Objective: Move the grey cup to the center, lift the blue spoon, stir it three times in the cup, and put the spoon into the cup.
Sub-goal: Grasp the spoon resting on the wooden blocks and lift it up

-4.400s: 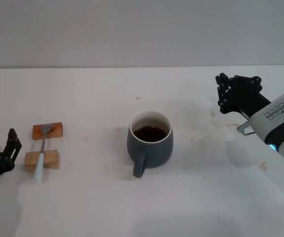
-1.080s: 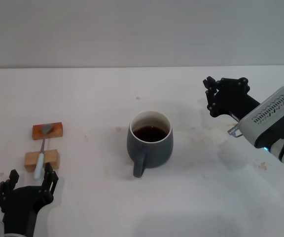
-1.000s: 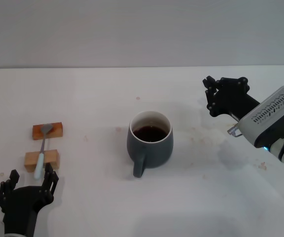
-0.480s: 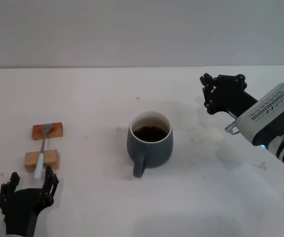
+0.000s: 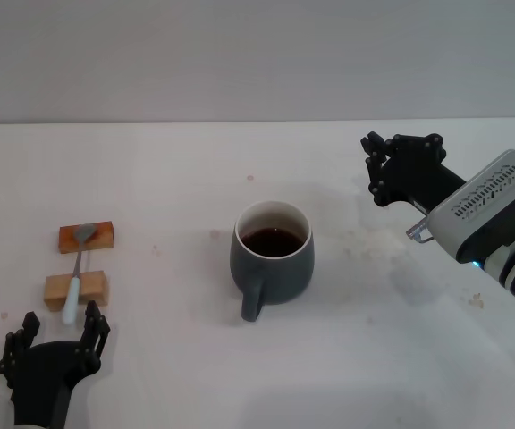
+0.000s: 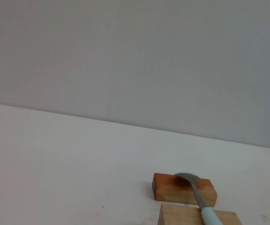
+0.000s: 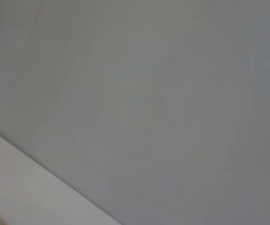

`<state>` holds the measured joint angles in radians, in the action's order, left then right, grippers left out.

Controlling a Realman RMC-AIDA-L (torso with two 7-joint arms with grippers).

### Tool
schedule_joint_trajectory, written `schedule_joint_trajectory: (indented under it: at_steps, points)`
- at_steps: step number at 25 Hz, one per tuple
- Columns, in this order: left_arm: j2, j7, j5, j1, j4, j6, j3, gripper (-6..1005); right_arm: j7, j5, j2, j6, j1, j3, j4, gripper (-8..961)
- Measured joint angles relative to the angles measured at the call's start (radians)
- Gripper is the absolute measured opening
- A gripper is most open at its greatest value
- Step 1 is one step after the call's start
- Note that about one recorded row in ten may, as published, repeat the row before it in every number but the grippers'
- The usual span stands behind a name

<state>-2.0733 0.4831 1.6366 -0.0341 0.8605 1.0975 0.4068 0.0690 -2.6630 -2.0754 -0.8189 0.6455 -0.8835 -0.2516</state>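
- Sitting mid-table: one rounded dark slate-grey mug with a cream inner wall [image 5: 273,253], handle toward the robot, dark liquid inside.
- One slim spoon with a pale-blue handle and grey metal bowl [image 5: 75,273] lies across two small wooden blocks, far left of the mug: bowl on the orange block [image 5: 87,238], handle on the tan block [image 5: 77,290].
- Two grippers: left gripper [image 5: 54,340] at the near left edge, just short of the spoon's handle tip, fingers spread, holding nothing.
- Right gripper [image 5: 380,168] hovers beyond and right of the mug, apart from it, holding nothing; whether it is open or shut cannot be told.
- White table [image 5: 186,170] shows faint stains.
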Motion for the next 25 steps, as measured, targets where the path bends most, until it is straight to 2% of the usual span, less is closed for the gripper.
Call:
schedule_joint_trajectory:
  at_steps: [9, 14, 25]
  points:
    - [0.004, 0.0, 0.003, 0.01, 0.003, 0.0, -0.01, 704, 0.0, 0.0, 0.0, 0.001, -0.001, 0.0, 0.0, 49]
    - [0.005, 0.0, 0.003, 0.011, 0.006, 0.003, -0.017, 631, 0.0, 0.0, 0.0, 0.002, -0.001, 0.0, 0.0, 49]
    - [0.006, 0.0, 0.008, 0.011, 0.008, 0.01, -0.017, 575, 0.0, 0.0, 0.0, 0.003, -0.002, 0.0, 0.0, 50]
